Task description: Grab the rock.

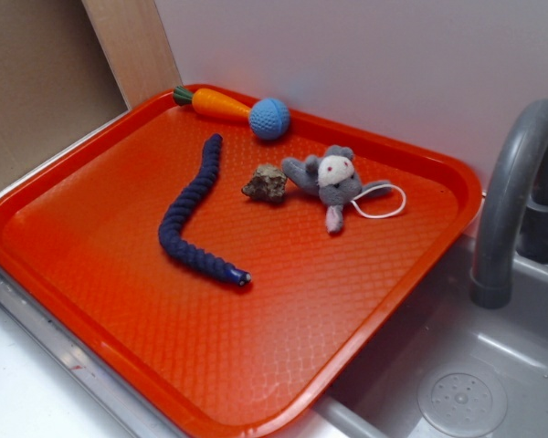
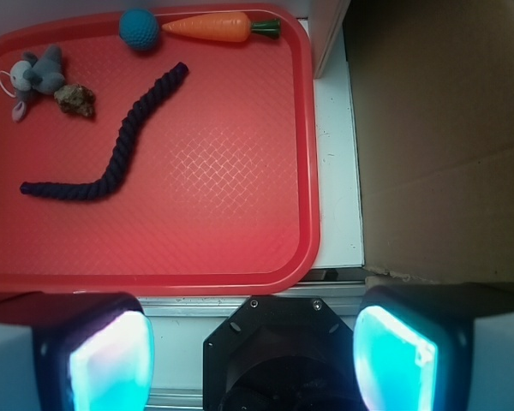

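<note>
Wrist view shows the gripper (image 2: 253,347) spread wide and holding nothing, poised off the near edge of the red tray (image 2: 240,265). Well away from it, toward the tray's far left corner, the rock (image 2: 74,99) lies just beside the grey plush mouse (image 2: 36,74).

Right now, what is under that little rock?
The rock sits directly on the orange tray, beside the plush mouse. The patch of tray beneath it is covered, so anything there stays unseen.
</note>
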